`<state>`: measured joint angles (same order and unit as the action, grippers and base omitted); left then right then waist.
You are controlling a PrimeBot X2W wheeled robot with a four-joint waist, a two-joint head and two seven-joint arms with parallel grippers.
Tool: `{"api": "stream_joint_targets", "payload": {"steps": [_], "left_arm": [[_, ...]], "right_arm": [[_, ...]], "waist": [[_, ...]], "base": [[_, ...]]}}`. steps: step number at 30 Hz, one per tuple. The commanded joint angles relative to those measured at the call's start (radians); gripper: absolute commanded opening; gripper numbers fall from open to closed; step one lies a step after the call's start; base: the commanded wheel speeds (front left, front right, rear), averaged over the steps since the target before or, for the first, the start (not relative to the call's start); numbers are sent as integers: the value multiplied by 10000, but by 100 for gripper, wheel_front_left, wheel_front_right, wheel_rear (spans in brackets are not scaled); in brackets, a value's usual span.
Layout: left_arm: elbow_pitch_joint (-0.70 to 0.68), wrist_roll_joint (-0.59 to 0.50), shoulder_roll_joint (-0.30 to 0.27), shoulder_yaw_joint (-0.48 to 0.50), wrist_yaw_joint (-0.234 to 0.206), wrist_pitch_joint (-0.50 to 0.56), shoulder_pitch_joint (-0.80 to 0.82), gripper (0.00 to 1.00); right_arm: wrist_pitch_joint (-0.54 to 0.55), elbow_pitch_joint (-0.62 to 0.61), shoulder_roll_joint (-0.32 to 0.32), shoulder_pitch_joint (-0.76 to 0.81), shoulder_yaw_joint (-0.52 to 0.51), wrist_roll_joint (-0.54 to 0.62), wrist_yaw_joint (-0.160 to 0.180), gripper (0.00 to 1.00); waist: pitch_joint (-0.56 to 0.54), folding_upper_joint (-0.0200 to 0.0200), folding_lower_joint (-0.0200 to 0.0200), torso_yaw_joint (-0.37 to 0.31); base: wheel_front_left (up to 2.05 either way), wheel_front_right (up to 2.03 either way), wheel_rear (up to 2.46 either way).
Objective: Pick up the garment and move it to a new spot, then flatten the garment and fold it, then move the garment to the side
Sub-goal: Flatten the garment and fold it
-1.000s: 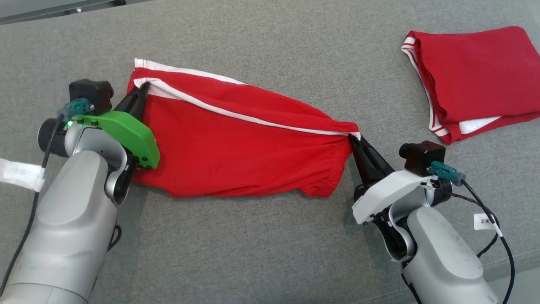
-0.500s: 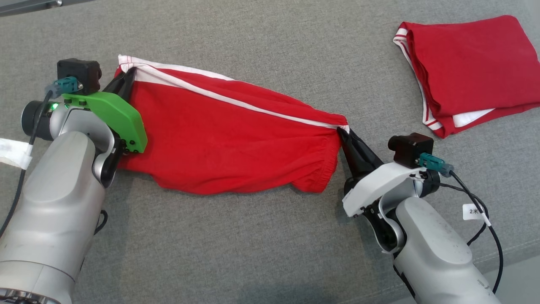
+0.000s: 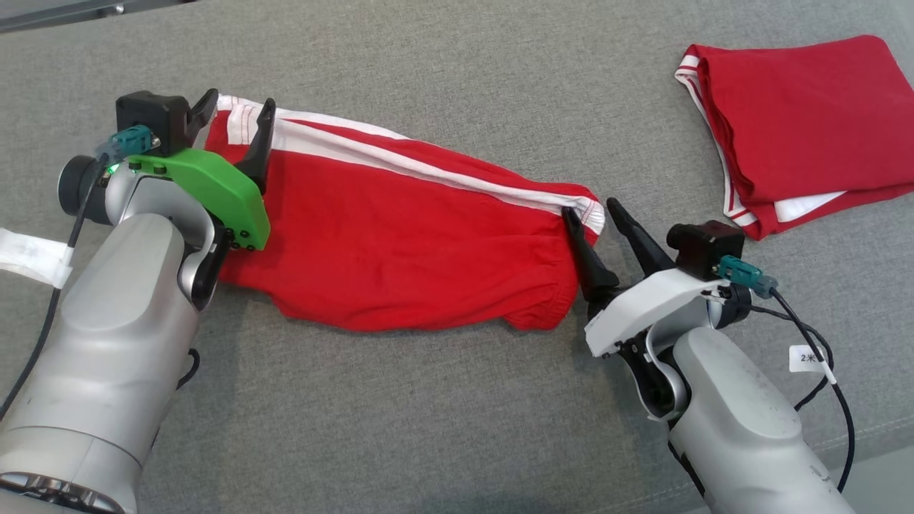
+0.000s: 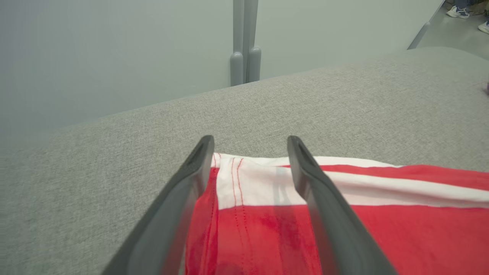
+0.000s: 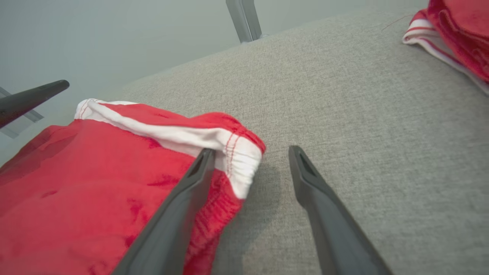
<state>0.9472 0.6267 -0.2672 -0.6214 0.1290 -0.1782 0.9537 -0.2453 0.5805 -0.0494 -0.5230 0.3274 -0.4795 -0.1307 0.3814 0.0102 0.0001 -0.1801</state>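
The red cloth shorts with a white side stripe (image 3: 400, 243) are laid out on the grey padded cushion (image 3: 457, 428), between its left edge and its middle. Their long side is run from far left to near right, a bit slanted. The gathered waist end seems to be pointed right, and the stitched leg end left.

The left hand (image 3: 235, 107) is spread wide over the left end. The right hand (image 3: 591, 208) is spread wide at the right end. Nothing is gripped.

Flattening seems to be the step in hand. The hands should be lifted straight up so no cloth is dragged. Then the bumpy near edge should be smoothed outward. The folded red garment (image 3: 792, 121) at the far right corner should be left alone.
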Motion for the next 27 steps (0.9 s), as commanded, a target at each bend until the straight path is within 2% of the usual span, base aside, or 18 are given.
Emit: {"api": "stream_joint_targets", "payload": {"steps": [1,7,14,27], "left_arm": [[-72,127,-17,-103,17,-112,-9,100],[-421,452,-153,-299,17,-410,-636,100],[-826,727,-308,-468,17,-536,-1635,100],[-929,1097,-584,-624,-150,507,-2580,100]], "right_arm": [[-68,-56,-26,60,-159,140,-1,100],[-108,-511,-24,597,-768,512,-1,100],[350,-1552,-26,1560,-1492,1045,-1,100],[1499,-4539,-24,3177,-2787,1659,-1,100]], "waist": [[-110,-102,-1,101],[-454,-102,-1,333],[-928,-102,-1,546],[-1266,-102,-1,319]], "base": [[0,0,0],[0,0,0],[0,0,0],[0,0,0]]}}
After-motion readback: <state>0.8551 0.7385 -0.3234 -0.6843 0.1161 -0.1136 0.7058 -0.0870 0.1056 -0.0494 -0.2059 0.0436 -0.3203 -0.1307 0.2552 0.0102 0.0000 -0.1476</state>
